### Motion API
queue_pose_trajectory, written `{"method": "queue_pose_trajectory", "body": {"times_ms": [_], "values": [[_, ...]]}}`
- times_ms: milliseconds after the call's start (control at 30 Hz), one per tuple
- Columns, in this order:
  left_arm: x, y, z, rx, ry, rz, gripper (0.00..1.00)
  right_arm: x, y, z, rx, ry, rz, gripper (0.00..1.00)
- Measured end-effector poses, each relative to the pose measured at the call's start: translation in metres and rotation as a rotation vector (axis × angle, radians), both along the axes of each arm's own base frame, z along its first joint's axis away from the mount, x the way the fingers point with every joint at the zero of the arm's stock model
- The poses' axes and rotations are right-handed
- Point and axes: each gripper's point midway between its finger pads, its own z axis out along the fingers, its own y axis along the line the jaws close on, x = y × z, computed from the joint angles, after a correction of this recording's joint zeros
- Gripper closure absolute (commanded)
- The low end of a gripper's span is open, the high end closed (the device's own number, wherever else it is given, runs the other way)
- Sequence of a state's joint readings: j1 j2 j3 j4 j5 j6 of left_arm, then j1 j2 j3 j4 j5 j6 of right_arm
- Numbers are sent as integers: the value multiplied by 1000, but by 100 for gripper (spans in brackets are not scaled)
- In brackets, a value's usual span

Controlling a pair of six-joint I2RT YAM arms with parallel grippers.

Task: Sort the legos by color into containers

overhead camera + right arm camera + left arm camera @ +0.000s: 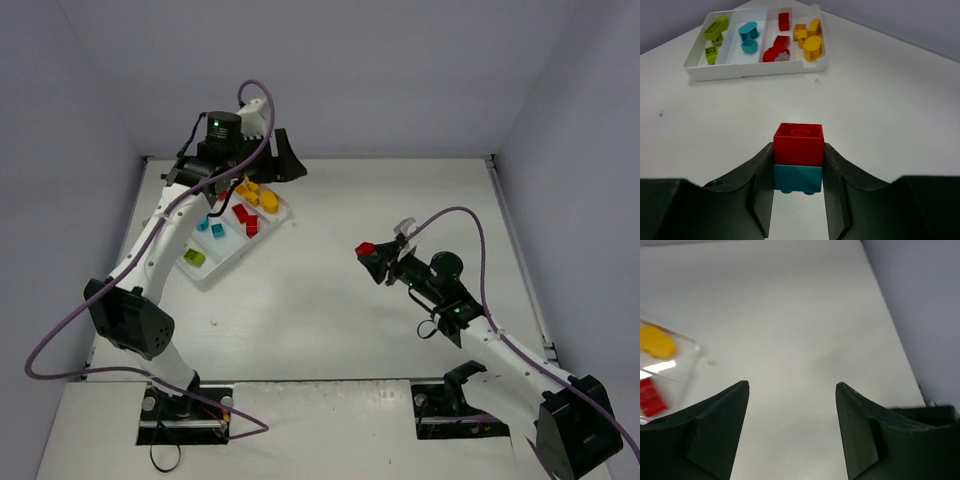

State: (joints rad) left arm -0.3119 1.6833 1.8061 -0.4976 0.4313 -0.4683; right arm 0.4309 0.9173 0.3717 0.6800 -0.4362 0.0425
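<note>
Presently held, one entry per item:

1. Right hand (pixel 798 148): closed on a two-brick stack, a red brick (pixel 799 142) seated on a teal brick (pixel 797 177). It is pinched by its side faces and carried clear of the worktop (pixel 900 115) (studs down, stack axis vertical).

2. Left hand (pixel 792 386): jaws spread wide with nothing between them, hanging over the far end of the tray (pixel 755 71), by the yellow compartment.

3. Tray contents, read left to right from the right wrist: lime bricks (pixel 715 30), teal pieces (pixel 748 34), red pieces (pixel 776 52), orange-yellow pieces (pixel 812 45). There are four long compartments, side by side.

4. Governing relation: the tray lies straight ahead of the right hand and well apart from it, its compartments running lengthwise away. From above, that is leftward and farther back. The left hand is much the nearer to the tray, but only the right hand carries a load.

5. Assessment: the stack is two colours, so it probably must be split before either half can be placed. The empty left hand looks the likely helper, taking one brick while the right hand holds the other (a guess, not an observation).
</note>
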Motion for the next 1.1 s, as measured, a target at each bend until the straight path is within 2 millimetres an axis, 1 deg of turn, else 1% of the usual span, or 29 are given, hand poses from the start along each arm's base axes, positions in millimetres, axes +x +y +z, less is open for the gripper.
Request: {"method": "queue_pose_trajectory", "body": {"times_ms": [67,167,233,333,400,467,500,667,967,1100], "values": [[-33,-27,4,-17,16,-116,36,-4,10,5,-16,-53,58,78],[-73,-56,-9,-35,89,-262,36,-10,24,5,-48,-104,137,78],[-90,-65,-26,-38,153,-321,36,-12,31,2,-69,-116,181,78],[-111,-71,-54,-42,253,-381,36,-14,40,0,-91,-131,227,77],[-122,-73,-69,-40,302,-406,36,-14,44,0,-102,-139,248,76],[-131,-77,-79,-27,331,-425,36,-13,48,2,-110,-154,263,76],[-136,-80,-81,-20,336,-442,36,-11,50,4,-113,-161,269,76],[-151,-93,-81,-6,323,-508,36,-9,60,10,-124,-186,304,76],[-154,-95,-81,-13,326,-527,37,-9,68,17,-133,-211,336,75],[-153,-95,-83,-8,327,-527,41,-6,71,20,-134,-212,344,75]]}}
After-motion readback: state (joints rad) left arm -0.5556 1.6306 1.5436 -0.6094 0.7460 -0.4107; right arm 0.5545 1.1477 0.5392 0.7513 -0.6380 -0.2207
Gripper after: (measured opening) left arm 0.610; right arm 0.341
